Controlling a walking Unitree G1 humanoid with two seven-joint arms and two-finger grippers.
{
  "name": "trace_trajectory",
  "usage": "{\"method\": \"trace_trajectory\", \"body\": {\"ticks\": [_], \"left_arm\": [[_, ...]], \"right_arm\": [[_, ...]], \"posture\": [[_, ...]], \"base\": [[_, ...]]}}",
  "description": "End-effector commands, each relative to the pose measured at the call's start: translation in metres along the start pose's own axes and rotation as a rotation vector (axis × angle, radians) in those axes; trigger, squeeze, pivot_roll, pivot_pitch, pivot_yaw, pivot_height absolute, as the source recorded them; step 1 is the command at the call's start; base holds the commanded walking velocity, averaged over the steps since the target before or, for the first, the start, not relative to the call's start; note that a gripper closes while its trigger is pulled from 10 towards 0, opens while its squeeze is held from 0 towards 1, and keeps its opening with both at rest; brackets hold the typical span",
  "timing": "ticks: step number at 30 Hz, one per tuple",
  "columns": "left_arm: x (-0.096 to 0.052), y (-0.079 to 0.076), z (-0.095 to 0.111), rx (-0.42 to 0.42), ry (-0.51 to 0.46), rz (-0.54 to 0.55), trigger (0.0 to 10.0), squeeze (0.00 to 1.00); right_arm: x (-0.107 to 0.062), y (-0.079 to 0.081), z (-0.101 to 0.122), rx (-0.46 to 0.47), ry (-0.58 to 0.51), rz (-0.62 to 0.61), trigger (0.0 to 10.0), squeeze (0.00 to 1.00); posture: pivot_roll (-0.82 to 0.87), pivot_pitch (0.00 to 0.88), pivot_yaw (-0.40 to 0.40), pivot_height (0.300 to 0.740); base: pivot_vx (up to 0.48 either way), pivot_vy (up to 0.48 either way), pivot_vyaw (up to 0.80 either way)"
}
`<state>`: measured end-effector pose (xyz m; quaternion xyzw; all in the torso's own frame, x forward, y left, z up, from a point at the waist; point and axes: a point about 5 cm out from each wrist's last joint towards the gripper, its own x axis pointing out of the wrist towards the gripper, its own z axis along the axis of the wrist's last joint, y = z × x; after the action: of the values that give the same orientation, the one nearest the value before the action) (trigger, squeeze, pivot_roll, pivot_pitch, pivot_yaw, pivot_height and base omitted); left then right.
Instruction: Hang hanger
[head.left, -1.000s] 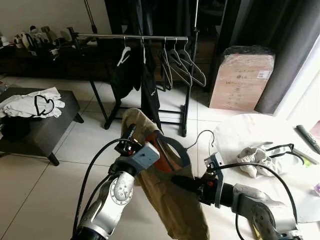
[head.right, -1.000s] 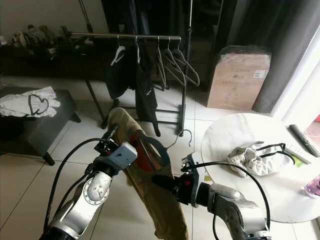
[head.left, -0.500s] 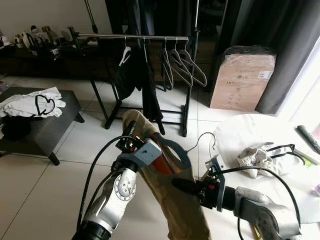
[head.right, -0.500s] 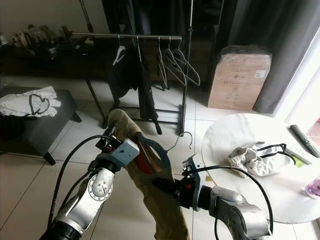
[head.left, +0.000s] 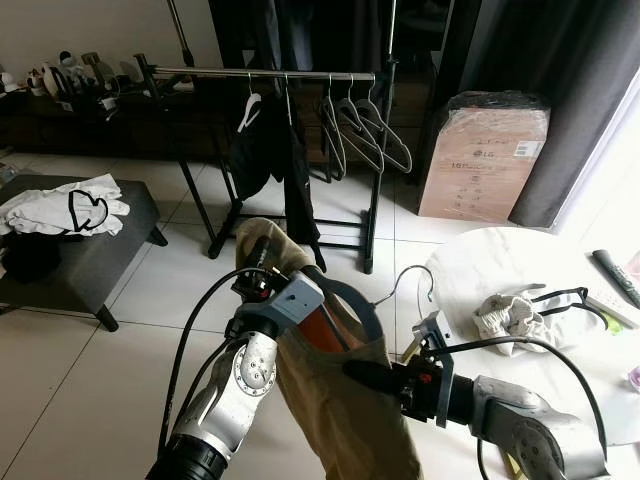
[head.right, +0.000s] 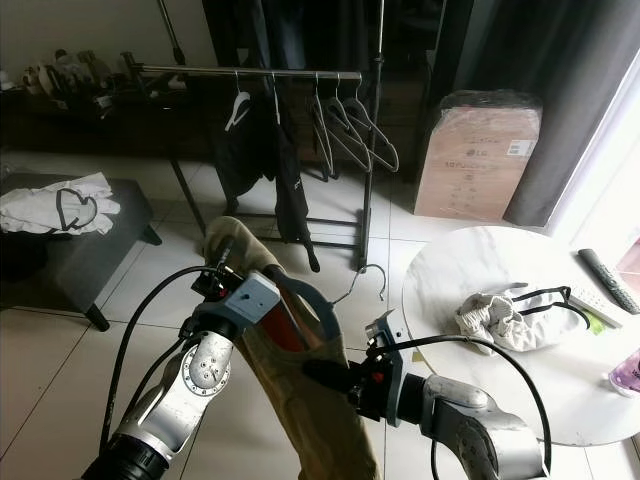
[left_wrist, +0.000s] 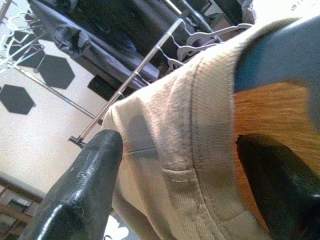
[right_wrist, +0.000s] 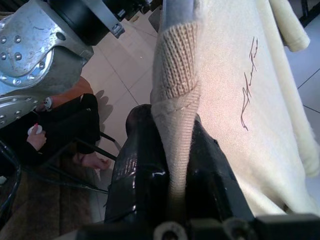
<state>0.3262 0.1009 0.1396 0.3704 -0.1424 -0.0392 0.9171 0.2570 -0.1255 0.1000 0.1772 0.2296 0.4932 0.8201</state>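
A tan sweater (head.left: 345, 410) hangs on a blue-grey hanger whose metal hook (head.left: 411, 277) sticks up free at its right. My left gripper (head.left: 262, 264) is under the sweater's raised shoulder. In the left wrist view its fingers (left_wrist: 80, 190) stand wide apart, open, with the collar edge (left_wrist: 200, 165) between them. My right gripper (head.left: 356, 372) is lower, at the sweater's front, shut on a ribbed band of the knit (right_wrist: 172, 100). The clothes rail (head.left: 260, 73) is ahead, across the floor.
Dark clothes (head.left: 270, 150) and several empty hangers (head.left: 365, 135) hang on the rail. A cardboard box (head.left: 483, 155) stands at the back right. To the right is a round white table (head.left: 480, 262) with a cloth. At the left, a low dark table (head.left: 90, 255) holds white clothes.
My left arm has lifted a little and my right gripper has sunk slightly. The sweater stays held between them, and the hook is where it was.
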Motion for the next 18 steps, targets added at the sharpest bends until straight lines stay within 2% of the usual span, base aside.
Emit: {"method": "trace_trajectory", "body": {"ticks": [1, 18], "left_arm": [[0.0021, 0.0021, -0.0028, 0.016, 0.011, 0.009, 0.0, 0.0], [0.001, 0.0049, -0.0058, 0.014, 0.024, 0.034, 0.0, 0.0]], "right_arm": [[0.0019, 0.0082, 0.0065, -0.026, -0.024, 0.052, 0.0, 0.0], [0.0005, 0.0055, 0.0063, -0.032, -0.014, 0.038, 0.0, 0.0]], "posture": [[-0.09, 0.105, 0.008, 0.74], [-0.09, 0.107, 0.007, 0.74]], "base": [[0.0, 0.0, 0.0], [0.0, 0.0, 0.0]]}}
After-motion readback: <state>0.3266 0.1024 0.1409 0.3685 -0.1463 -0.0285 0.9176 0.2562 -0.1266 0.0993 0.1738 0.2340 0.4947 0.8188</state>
